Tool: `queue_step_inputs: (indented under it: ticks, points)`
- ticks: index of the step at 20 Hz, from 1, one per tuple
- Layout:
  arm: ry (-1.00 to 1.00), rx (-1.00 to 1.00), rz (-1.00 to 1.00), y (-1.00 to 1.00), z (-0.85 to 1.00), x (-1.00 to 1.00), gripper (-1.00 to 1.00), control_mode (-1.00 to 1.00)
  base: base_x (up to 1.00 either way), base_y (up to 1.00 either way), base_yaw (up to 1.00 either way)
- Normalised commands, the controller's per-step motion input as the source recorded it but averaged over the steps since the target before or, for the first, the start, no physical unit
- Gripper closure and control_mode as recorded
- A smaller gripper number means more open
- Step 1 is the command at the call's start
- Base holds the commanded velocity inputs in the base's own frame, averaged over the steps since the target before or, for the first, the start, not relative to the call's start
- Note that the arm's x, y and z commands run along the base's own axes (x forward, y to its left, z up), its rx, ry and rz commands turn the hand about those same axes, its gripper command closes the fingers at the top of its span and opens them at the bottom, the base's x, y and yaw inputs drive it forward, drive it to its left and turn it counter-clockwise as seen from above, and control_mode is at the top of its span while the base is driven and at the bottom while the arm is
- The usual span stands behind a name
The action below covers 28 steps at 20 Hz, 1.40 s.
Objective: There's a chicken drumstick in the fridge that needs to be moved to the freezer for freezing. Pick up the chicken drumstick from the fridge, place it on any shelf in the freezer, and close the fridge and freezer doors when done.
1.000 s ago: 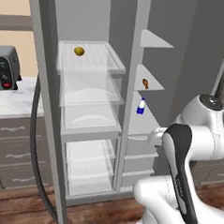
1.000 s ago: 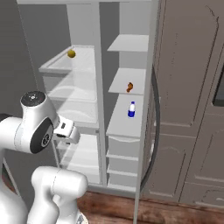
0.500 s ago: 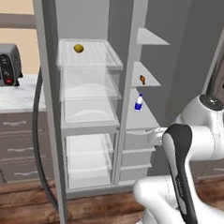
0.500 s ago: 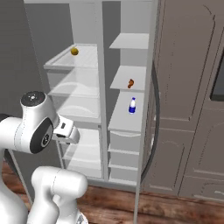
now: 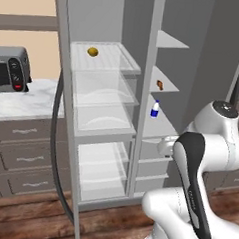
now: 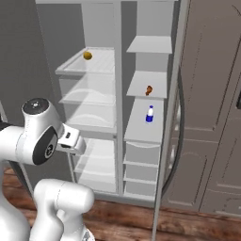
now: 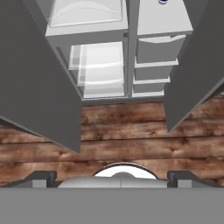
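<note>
Dark finger tips of the gripper (image 7: pixel 112 177) stand wide apart with nothing between them, hanging over brown wooden floor (image 7: pixel 131 144). Ahead of the hand, both doors are swung open: the wide fridge door (image 7: pixel 35 74) to its left and the narrow freezer door (image 7: pixel 197 65) to its right. Between them, straight ahead, sit the fridge (image 5: pixel 99 120) with its clear drawers and the freezer (image 6: pixel 146 122) with its white drawers. Well above and beyond the hand, the chicken drumstick (image 6: pixel 148 90) lies on a solid pale grey shelf (image 6: pixel 141 86) of the freezer, apart from the gripper. One shelf lower stands a small blue-and-white bottle (image 6: pixel 149 114). Farther off to the left, a round yellow ball (image 5: pixel 92 51) rests on the fridge's top glass shelf. A toaster oven (image 5: pixel 9 72) sits on the counter left of the fridge.
</note>
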Motion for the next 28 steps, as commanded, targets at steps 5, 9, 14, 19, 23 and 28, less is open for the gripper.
queue_step_inputs:
  ticks: [5, 9, 14, 19, 23, 28]
  points:
    - [0.0, 0.0, 0.0, 0.0, 0.0, 0.0, -1.0, 1.0, 0.0, 0.06, 0.0]
    - [0.0, 0.0, 0.0, 0.0, 0.0, 0.0, -1.0, 1.0, 0.0, 0.0, 0.0]
    - [0.0, 0.0, 0.0, 0.0, 0.0, 0.0, -1.0, 1.0, 0.0, 0.0, 0.0]
    - [0.0, 0.0, 0.0, 0.0, 0.0, 0.0, -1.0, -1.0, 0.0, 0.0, 0.0]
    - [-0.07, 0.01, 0.02, -0.26, 0.0, -0.1, -1.0, -1.0, 0.0, 0.0, 0.0]
    - [-0.14, 0.02, 0.03, -0.79, 0.08, -0.11, -1.0, -1.0, 0.0, 0.0, 0.0]
